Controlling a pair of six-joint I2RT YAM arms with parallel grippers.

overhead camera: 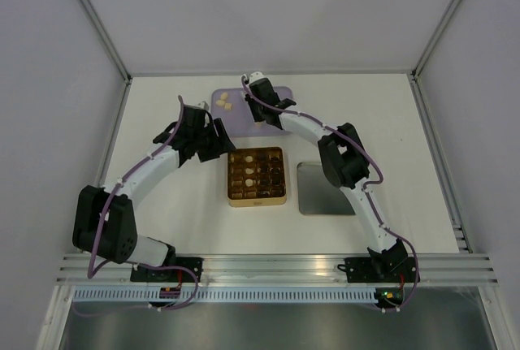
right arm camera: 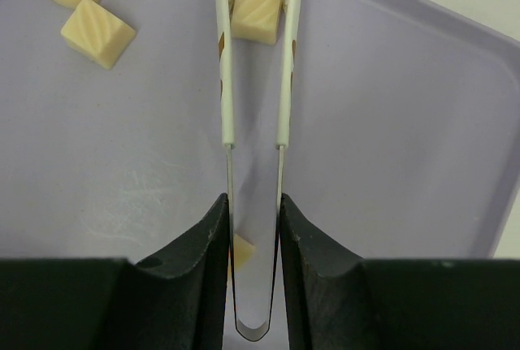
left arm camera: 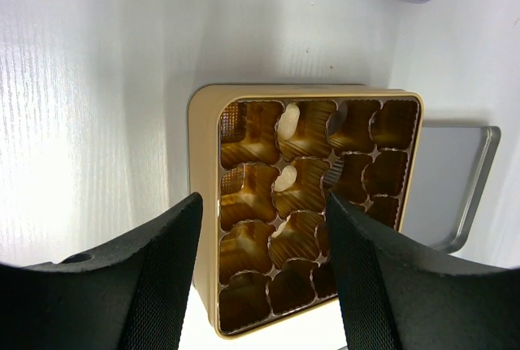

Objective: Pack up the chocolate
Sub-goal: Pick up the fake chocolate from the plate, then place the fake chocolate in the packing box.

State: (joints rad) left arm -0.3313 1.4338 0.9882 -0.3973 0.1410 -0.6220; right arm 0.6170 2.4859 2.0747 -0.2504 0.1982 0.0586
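Observation:
A cream chocolate (right arm camera: 256, 11) sits between the tips of the metal tweezers (right arm camera: 226, 82), on the purple tray (right arm camera: 390, 139). My right gripper (right arm camera: 253, 212) is shut on the tweezers; it is over the tray in the top view (overhead camera: 262, 94). Three more cream pieces (right arm camera: 97, 32) lie at the tray's upper left, and another (right arm camera: 241, 251) shows behind my fingers. The gold gridded tin (left arm camera: 203, 171) holds cream pieces (left arm camera: 288, 118). My left gripper (left arm camera: 262, 204) is open and empty above the tin's far-left part.
A grey metal lid (overhead camera: 325, 189) lies right of the tin (overhead camera: 257, 176). The purple tray (overhead camera: 276, 94) is behind the tin, near the back wall. White walls and metal rails enclose the table.

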